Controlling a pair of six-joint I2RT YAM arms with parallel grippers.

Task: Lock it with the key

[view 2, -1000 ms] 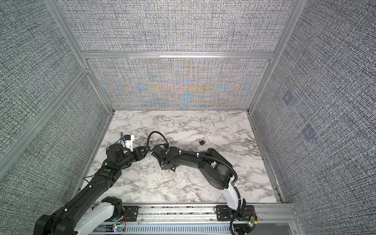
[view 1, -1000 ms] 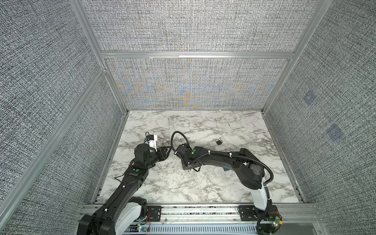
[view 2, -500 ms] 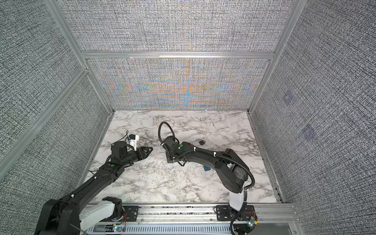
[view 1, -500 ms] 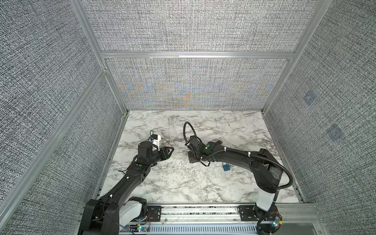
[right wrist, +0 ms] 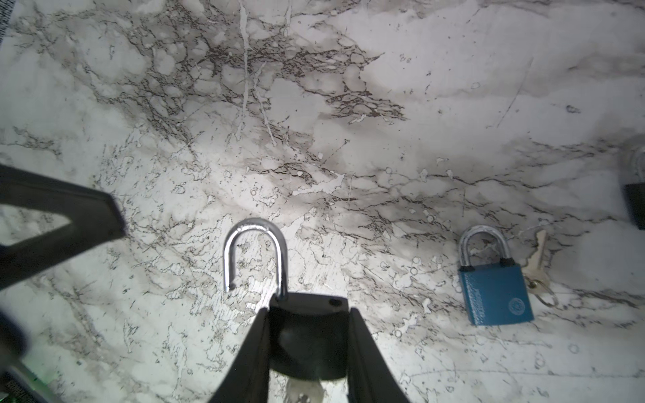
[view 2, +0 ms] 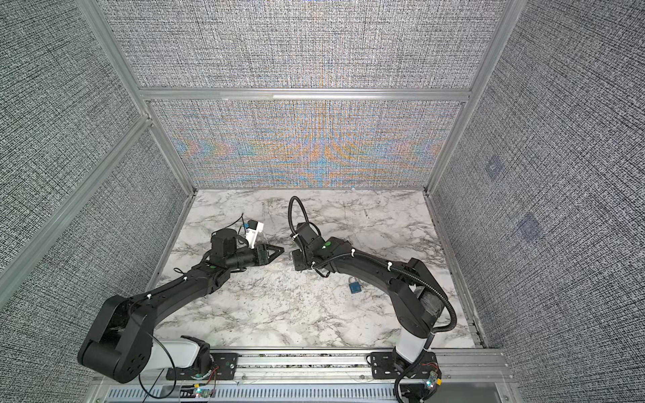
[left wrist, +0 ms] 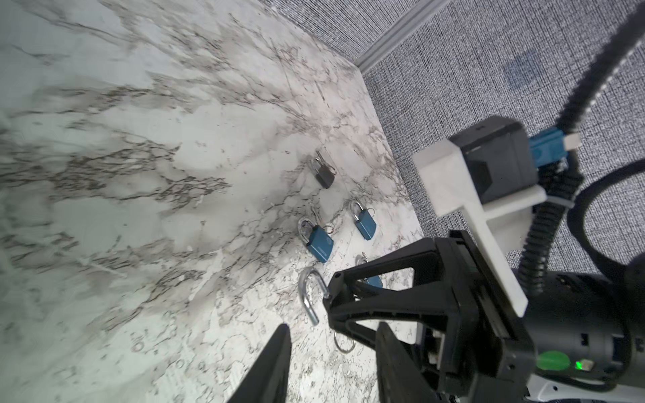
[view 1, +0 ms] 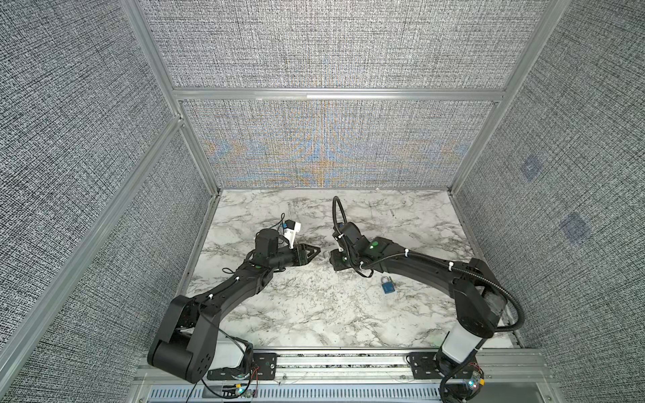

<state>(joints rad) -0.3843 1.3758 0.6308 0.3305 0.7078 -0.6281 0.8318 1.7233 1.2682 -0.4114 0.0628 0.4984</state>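
Two jaws of the right gripper point(right wrist: 307, 310) are clamped flat on the body of the dark padlock point(right wrist: 307, 335). Its shackle point(right wrist: 253, 223) pokes out past the tips, popped and swung off to the side of its hole, and a key ring point(left wrist: 343, 341) dangles under the grip. I'd hold that squeeze firm and use the left gripper point(view 1: 314, 251), parted and empty just in front of the shackle, to swing the free leg over the hole and push it home. Both forearms sit low over the marble table point(view 1: 314, 314), wrists roughly level, grippers nose to nose but apart.
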